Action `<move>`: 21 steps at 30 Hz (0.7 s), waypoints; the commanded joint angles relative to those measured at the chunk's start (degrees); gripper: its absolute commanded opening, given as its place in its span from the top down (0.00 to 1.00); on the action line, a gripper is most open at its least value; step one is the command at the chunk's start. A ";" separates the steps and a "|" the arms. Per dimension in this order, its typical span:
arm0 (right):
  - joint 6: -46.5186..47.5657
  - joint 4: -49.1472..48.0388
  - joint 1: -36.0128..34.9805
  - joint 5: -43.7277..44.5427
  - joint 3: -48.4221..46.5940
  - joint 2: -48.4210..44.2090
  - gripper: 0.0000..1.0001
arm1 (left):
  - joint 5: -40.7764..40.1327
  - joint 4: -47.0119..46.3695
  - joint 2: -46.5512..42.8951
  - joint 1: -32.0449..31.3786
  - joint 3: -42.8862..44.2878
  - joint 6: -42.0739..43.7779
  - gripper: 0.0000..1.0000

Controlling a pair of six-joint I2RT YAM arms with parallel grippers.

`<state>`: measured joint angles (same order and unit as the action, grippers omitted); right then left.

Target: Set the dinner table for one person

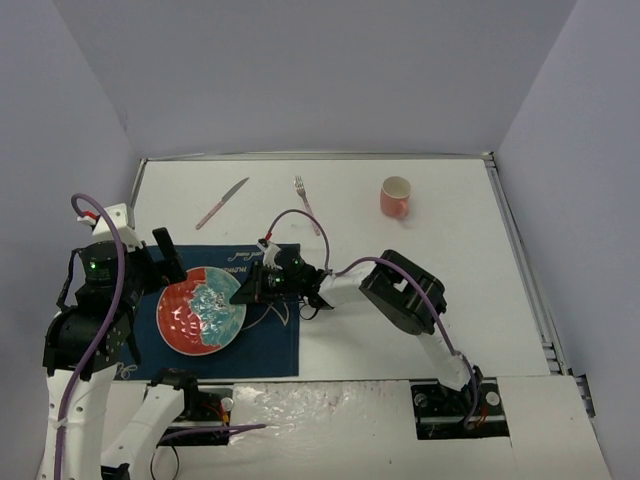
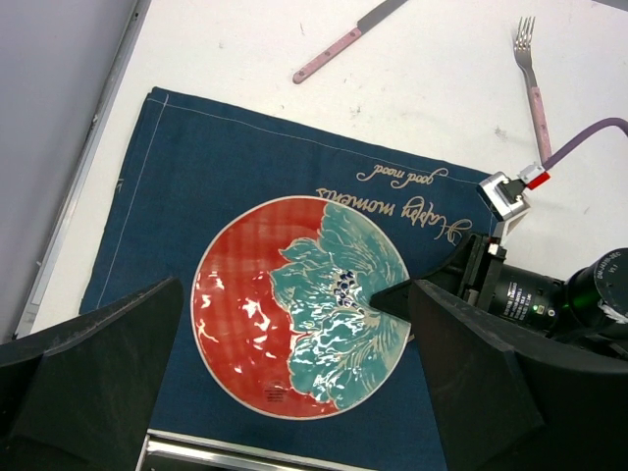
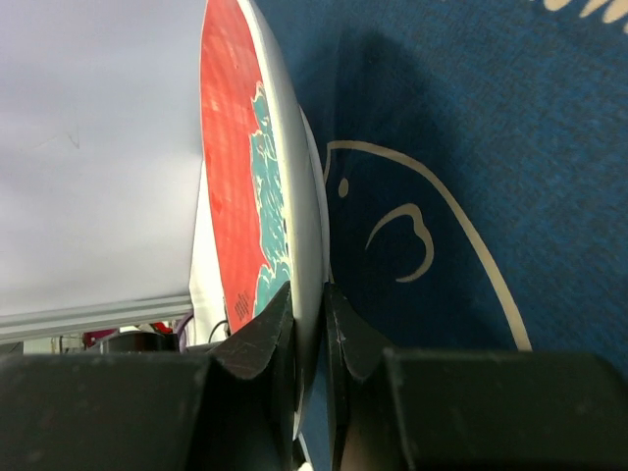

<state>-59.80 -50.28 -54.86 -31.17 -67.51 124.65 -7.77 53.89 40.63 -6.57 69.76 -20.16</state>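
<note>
Leftmost, the left arm [image 1: 95,300] hangs over the near-left part of the white counter [image 1: 450,260]. The left jaws are spread wide with nothing in them, above a navy placemat [image 1: 270,350] that lies flat on the counter. A red-and-teal plate [image 1: 200,310] sits on the placemat. Beyond it, on bare counter, lies a pink-handled knife [image 1: 222,204]. The right jaws pinch the plate's right rim, which is caught between the two fingers. Farther right, along the far side, lie a fork [image 1: 308,205] and then a pink cup [image 1: 396,197], both well apart from the plate.
</note>
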 commanded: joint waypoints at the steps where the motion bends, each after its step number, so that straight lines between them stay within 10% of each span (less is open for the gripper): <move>1: -4.34 -16.24 -0.41 -3.72 -6.32 -1.89 1.00 | -0.58 -1.51 0.07 0.42 0.74 0.48 0.03; 21: -5.03 -16.63 -0.51 -3.26 -5.15 2.23 1.00 | -0.32 -2.24 0.06 0.50 -0.12 0.45 0.03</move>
<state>-62.50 -53.30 -55.18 -31.30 -68.90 128.92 -7.75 53.87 40.27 -6.57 69.58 -20.16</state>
